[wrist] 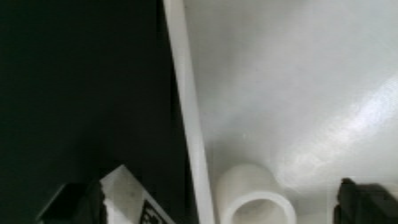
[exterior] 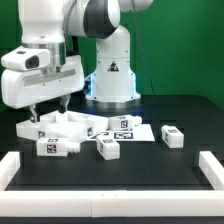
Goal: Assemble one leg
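Observation:
Several short white legs with black-and-white tags lie on the black table: one [exterior: 47,145] at the front of the exterior view's left, one [exterior: 108,148] in the middle, one [exterior: 172,137] at the right. The large flat white panel [exterior: 62,124] lies at the left. My gripper [exterior: 48,110] hangs just above it, open and empty. In the wrist view my gripper [wrist: 222,206] straddles the panel's raised edge [wrist: 187,100] and a round socket [wrist: 249,195]. A tagged leg [wrist: 128,198] lies just outside that edge, by my dark fingertip [wrist: 71,205].
The marker board [exterior: 128,130] lies flat behind the middle leg. A white frame [exterior: 110,192] borders the table's front and sides. The robot's base [exterior: 112,75] stands at the back.

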